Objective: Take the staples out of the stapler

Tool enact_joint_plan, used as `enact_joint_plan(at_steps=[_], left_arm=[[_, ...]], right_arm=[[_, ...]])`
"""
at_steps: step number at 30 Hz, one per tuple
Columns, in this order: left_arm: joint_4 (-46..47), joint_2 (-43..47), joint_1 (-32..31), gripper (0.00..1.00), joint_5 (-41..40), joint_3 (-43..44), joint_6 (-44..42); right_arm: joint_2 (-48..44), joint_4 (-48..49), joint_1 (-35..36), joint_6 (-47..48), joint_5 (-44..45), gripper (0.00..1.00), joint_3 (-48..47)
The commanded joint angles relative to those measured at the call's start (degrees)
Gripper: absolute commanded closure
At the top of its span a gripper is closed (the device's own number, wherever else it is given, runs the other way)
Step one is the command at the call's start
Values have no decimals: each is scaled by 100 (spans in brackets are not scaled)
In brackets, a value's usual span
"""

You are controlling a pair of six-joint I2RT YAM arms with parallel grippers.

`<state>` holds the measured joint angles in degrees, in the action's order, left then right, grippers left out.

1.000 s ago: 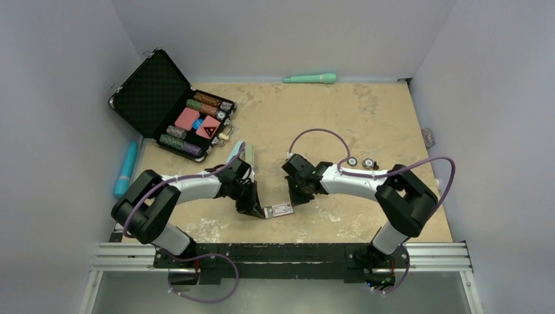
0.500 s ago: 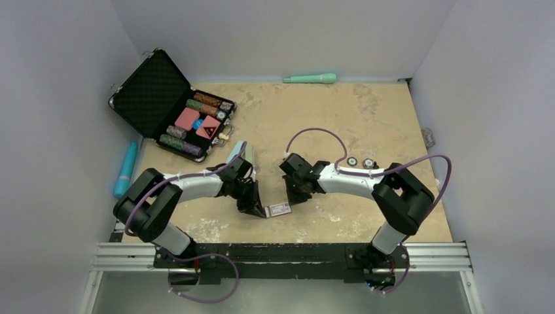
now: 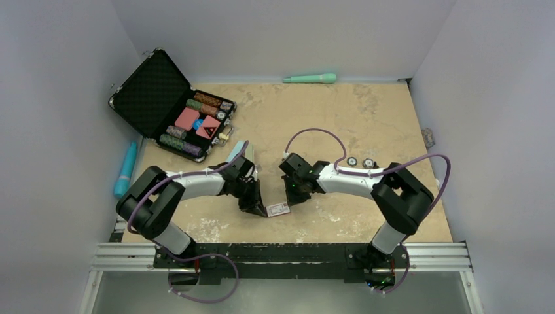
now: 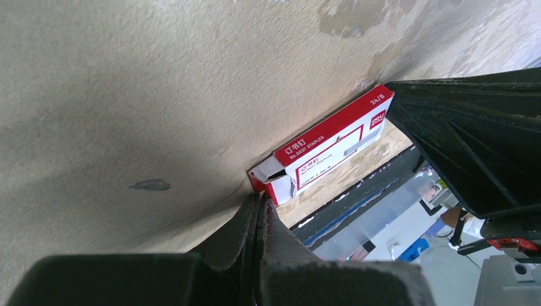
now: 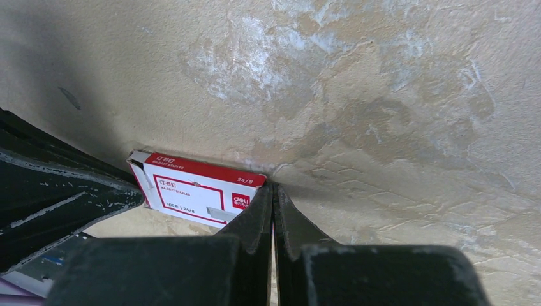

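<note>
- Left gripper (image 4: 258,203): jaws pressed together, empty, tips at the open left end of the red staple box (image 4: 326,148).
- Right gripper (image 5: 273,192): jaws together, empty, tips touching the box's right end.
- The box lies flat between both grippers.
- Stapler (image 3: 239,151): pale teal, just far of the left gripper, partly hidden by the left arm.
- Open chip case (image 3: 145,85): far left.
- Green wand (image 3: 311,78): far edge.

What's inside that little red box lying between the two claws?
The small red-and-white cardboard staple box has its end flap folded open, but the opening shows only a dark gap. Whether any staples are inside cannot be seen.
</note>
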<state>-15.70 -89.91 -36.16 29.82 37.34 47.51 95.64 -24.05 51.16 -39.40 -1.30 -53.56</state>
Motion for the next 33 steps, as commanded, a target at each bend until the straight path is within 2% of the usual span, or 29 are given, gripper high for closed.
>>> enact_joint_plan(at_steps=[1,22,25,30,33], left_arm=[[164,-138,-57,100,-267,156,18],[22,-107,-66,100,-350,289,-17],[-339,82,-63,100,-443,411,-85],[-1604,798,-63,100,-1071,702,-359],[-1899,1106,-65,100,-1353,710,-457]], right_arm=[[210,54,120,20,-151,100,8],[219,16,191,21,-159,100,18],[228,-61,188,29,-58,100,41],[188,-61,193,18,-16,100,128],[175,-46,190,-5,-20,100,135]])
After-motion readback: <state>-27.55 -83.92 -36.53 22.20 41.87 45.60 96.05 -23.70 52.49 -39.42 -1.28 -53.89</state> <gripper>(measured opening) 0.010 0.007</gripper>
